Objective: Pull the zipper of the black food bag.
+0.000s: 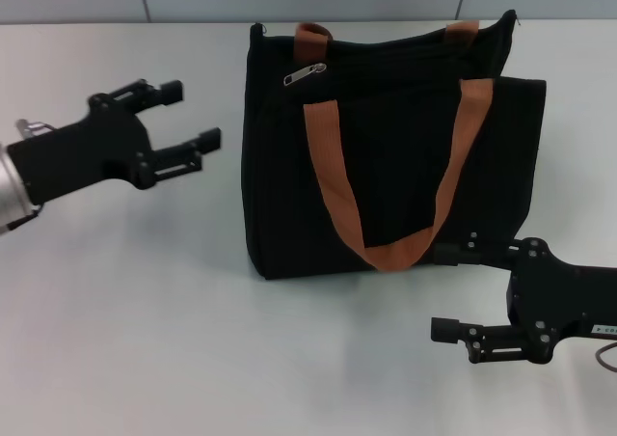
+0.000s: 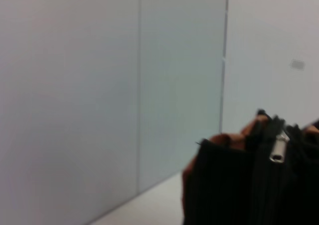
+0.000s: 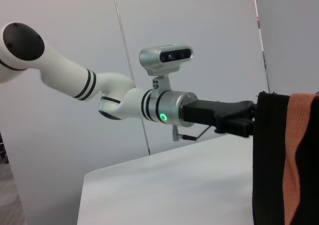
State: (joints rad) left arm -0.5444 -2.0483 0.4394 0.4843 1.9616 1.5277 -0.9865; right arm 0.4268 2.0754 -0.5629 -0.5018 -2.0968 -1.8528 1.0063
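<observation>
Silver, the zipper [image 1: 305, 73] lies at the bag's [image 1: 386, 156] top left corner on the desk [image 1: 145, 311], so my left pincer [image 1: 185, 122] hovers beside it, spread and empty, while my right pincer [image 1: 445, 292] waits open and empty by the bag's base.

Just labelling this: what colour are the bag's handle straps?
Orange-brown straps on the black food bag; clearest in the head view.

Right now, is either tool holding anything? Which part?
Nothing held. Left tool is open beside the black food bag, clear of the zipper. Right tool is open in front of the bag.
</observation>
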